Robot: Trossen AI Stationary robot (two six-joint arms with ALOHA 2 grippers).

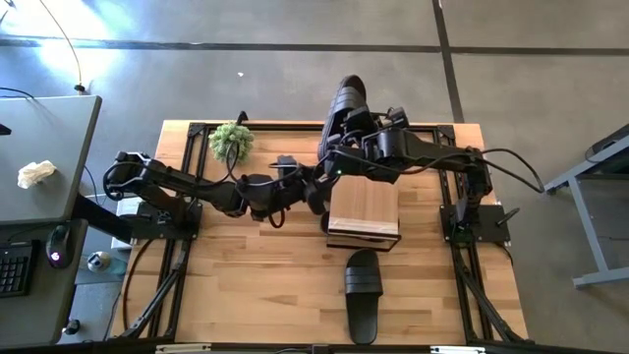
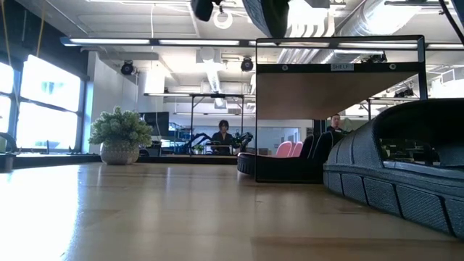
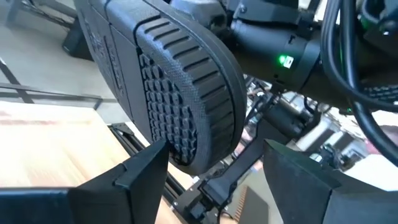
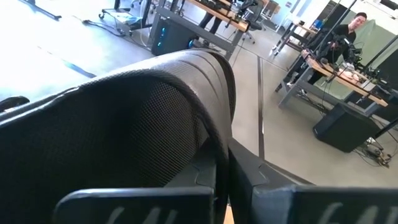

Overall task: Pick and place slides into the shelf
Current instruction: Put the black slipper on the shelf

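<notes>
My right gripper (image 1: 342,146) holds a black slide (image 1: 349,98) up above the table's far edge, shut on it. Its ridged sole (image 3: 180,93) faces my left gripper (image 3: 214,158), which stands open and level beside the shelf (image 1: 364,211). The slide's rounded end lies just ahead of the open fingers. The shelf is a light-wood plank on a black wire frame (image 2: 341,80). Under it, a black slide (image 2: 283,167) rests on the table. Another black slide (image 1: 362,295) lies sole down near the front edge. My right gripper pinches the edge of the slide's wide strap (image 4: 214,134) between its two shut fingers (image 4: 249,180). The slide is lifted clear of the table, turned on its side. Whether my left gripper's near finger (image 3: 146,171) touches the slide's rounded end (image 3: 186,158), I cannot tell.
A small potted plant (image 1: 231,141) stands at the table's far left. The black frame rails (image 1: 187,197) run along both table sides. A desk with a keyboard (image 1: 15,265) is at the left. People (image 2: 222,134) sit at desks in the room beyond.
</notes>
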